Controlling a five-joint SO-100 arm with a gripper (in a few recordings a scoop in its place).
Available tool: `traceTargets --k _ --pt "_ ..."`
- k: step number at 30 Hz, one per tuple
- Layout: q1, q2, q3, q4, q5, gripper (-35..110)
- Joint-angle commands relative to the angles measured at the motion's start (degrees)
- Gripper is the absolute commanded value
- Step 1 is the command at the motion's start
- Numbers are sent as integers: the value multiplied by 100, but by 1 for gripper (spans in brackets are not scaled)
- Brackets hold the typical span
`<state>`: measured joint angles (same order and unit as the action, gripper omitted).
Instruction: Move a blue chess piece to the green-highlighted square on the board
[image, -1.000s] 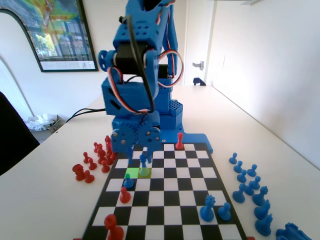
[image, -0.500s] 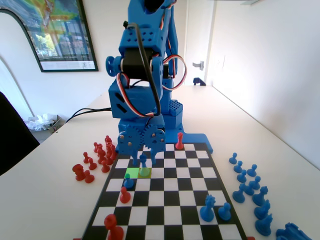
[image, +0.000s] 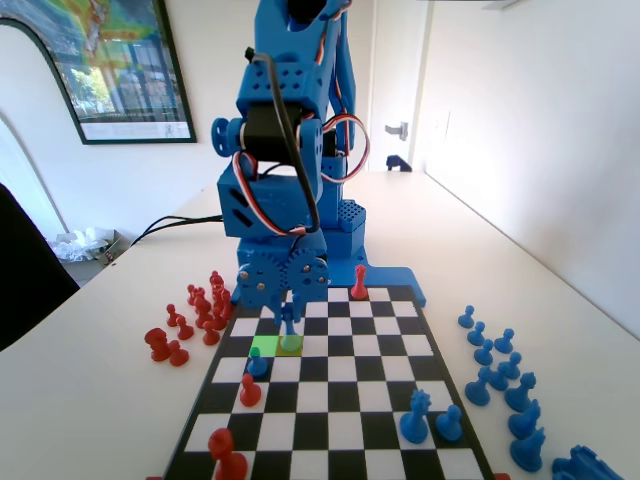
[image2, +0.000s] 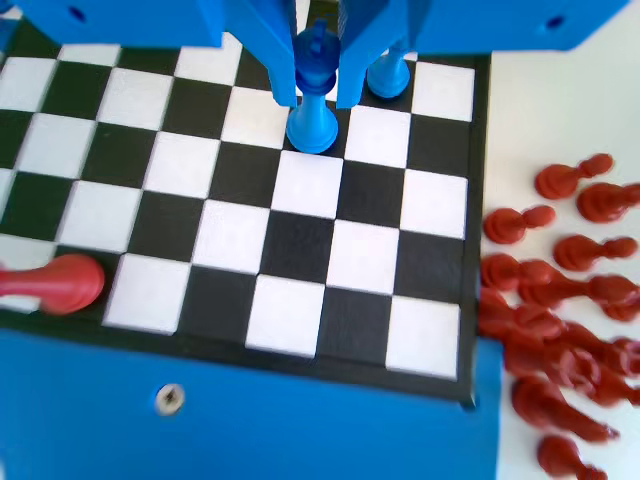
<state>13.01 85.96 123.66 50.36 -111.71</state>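
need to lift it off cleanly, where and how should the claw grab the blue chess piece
Grip the blue chess piece on its thin stem under the knob, coming straight down from above. It stands upright, and its flared base is too wide to pinch. The claw already straddles that stem, jaws either side.

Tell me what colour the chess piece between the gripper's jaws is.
Blue. The blue chess piece stands between the jaws of the gripper, clearest in the wrist view.
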Motion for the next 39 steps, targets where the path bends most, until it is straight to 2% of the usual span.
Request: traceTargets --k 1,9,24,39 --pt "114 413 -545 703 -79 1" --pt "422 396 -1292 1450 -97 1" --pt "642 -343 -1160 343 -158 1" --pt "668 -369 -686 35 -387 1"
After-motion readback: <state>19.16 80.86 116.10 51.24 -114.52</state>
